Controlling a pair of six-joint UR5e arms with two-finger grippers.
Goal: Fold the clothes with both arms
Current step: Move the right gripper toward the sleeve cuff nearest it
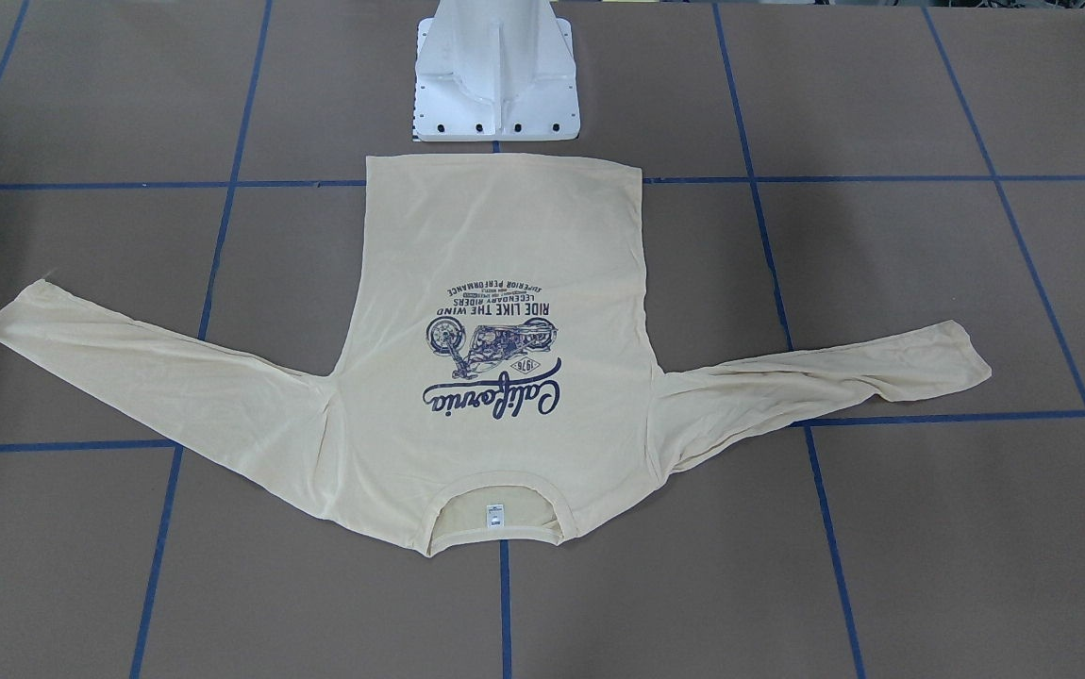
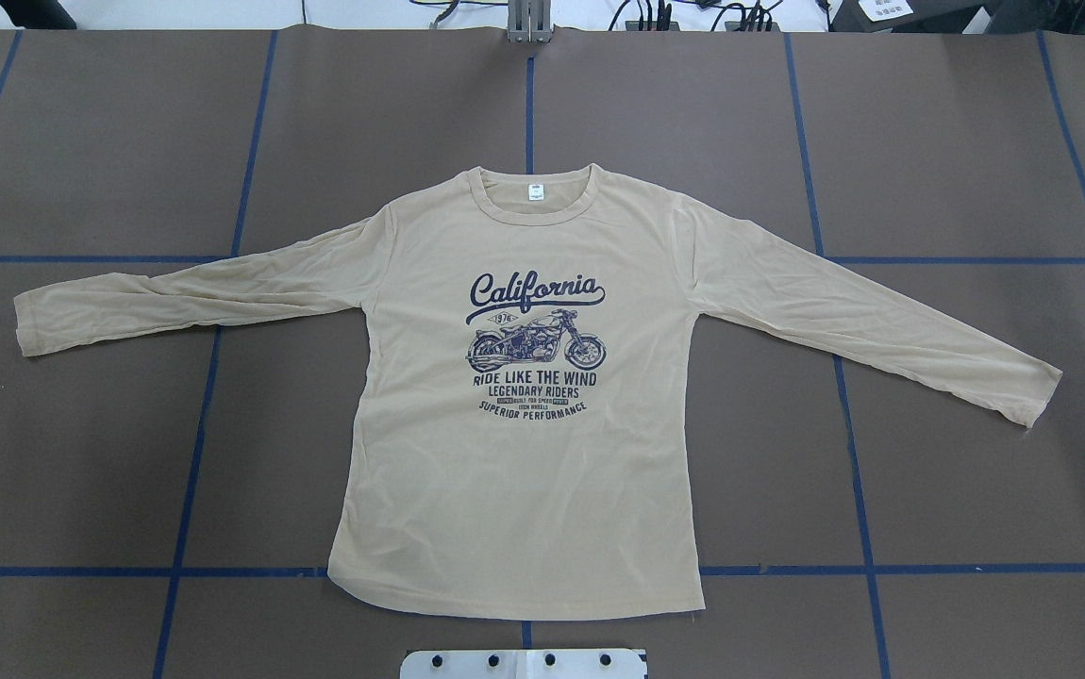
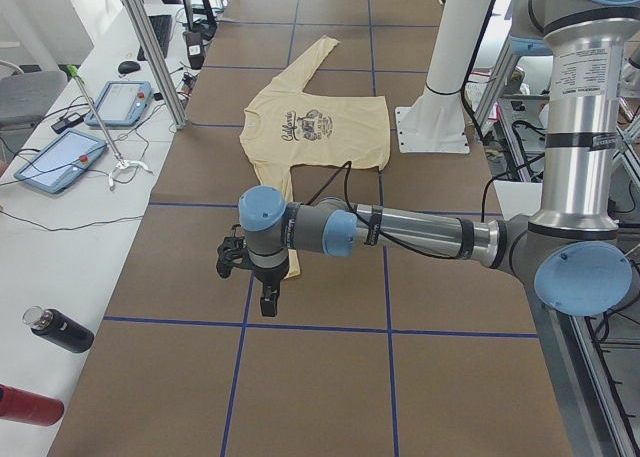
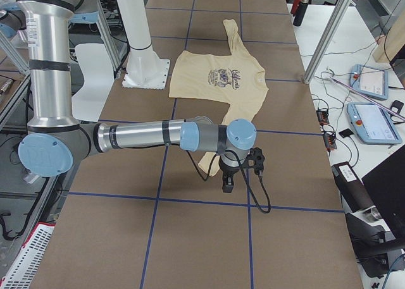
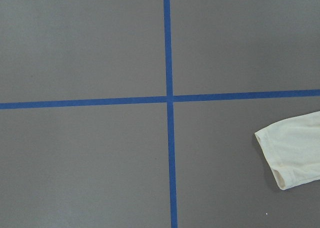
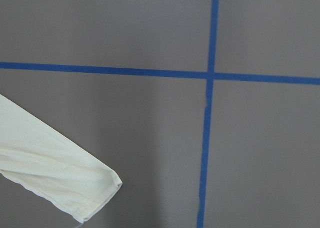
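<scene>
The pale cream-yellow long-sleeved shirt (image 2: 524, 471) lies flat and face up on the brown table, sleeves spread wide, navy "California" motorcycle print up, hem towards the robot's base. It also shows in the front-facing view (image 1: 495, 236). My left gripper (image 3: 266, 297) hangs over the table just beyond the end of the left sleeve; the cuff (image 5: 295, 153) shows in the left wrist view. My right gripper (image 4: 228, 180) hangs over the table just beyond the end of the right sleeve (image 6: 50, 173). Neither gripper touches the shirt. I cannot tell whether either is open or shut.
The white pedestal base (image 1: 495, 85) stands just behind the hem. Blue tape lines (image 2: 533, 94) grid the table. A side bench holds teach pendants (image 3: 60, 162) and bottles (image 3: 60, 329). Metal frame posts (image 3: 150, 47) stand along the table's far edge.
</scene>
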